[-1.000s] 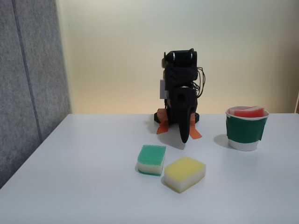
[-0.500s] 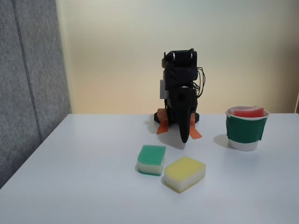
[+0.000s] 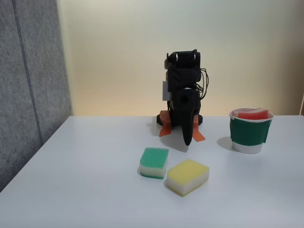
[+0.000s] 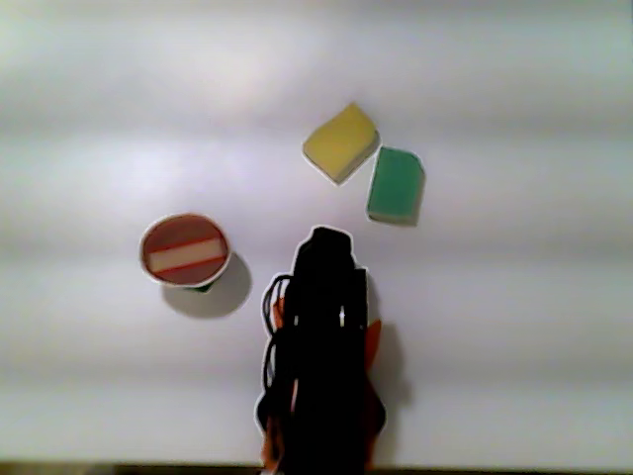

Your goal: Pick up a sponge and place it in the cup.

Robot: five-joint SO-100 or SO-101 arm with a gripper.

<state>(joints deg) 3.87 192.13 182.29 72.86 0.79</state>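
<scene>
Nothing has moved: the red sponge [image 3: 253, 114] sits inside the cup [image 3: 250, 135]. Folded over its base, the gripper [image 3: 187, 138] holds nothing; its opening cannot be told. No move seems needed.

White tabletop [image 3: 85, 180], smooth, matte. Pale cream wall [image 3: 123, 52] behind it, evenly lit with a soft warm glow low down. Grey felt-textured partition panel [image 3: 28, 80] stands along the left edge in the fixed view. Other view: banded light stripes across tabletop.
</scene>
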